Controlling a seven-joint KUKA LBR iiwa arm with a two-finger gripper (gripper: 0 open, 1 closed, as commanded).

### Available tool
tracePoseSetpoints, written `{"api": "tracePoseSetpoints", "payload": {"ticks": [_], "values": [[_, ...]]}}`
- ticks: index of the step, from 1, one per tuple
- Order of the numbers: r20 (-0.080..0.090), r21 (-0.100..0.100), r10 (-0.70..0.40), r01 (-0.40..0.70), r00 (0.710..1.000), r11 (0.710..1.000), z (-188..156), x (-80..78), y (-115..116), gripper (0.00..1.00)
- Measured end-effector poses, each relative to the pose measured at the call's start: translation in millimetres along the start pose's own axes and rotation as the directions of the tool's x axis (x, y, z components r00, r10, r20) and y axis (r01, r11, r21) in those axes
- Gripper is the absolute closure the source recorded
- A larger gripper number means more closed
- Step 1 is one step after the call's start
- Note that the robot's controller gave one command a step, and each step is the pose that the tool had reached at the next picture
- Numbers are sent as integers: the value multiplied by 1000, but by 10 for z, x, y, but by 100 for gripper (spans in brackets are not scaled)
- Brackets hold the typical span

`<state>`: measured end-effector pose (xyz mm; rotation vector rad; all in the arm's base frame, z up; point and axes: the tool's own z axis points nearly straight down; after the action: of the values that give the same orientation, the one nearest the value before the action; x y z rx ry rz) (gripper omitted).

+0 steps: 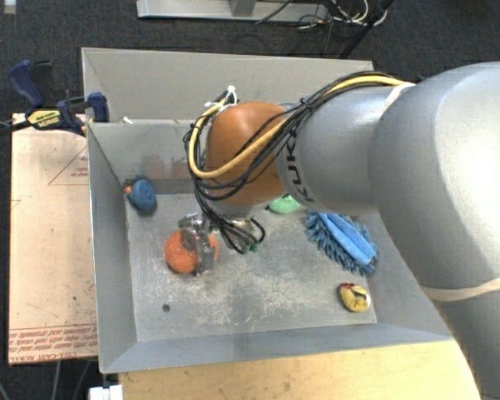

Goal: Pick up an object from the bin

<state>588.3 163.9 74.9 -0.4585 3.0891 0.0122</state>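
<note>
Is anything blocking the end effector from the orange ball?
Nothing visible does. The end effector is right against the orange ball in the left part of the bin; the blue ball lies apart, farther back.

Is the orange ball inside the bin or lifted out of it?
Inside. The orange ball lies on the bin floor, left of middle, with the gripper down against its right side.

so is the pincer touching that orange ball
Cannot tell: in the camera view the pincer overlaps the right edge of the round orange ball, hiding any contact or gap.
</note>
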Motion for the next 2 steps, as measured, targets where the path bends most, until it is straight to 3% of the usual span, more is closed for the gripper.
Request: {"api": "tracePoseSetpoints", "payload": {"ticks": [1, 2], "values": [[4, -1, -44, 44, 999, 999, -1193, -69, -15, 100], [3, -1, -44, 44, 999, 999, -1191, -67, -16, 100]]}}
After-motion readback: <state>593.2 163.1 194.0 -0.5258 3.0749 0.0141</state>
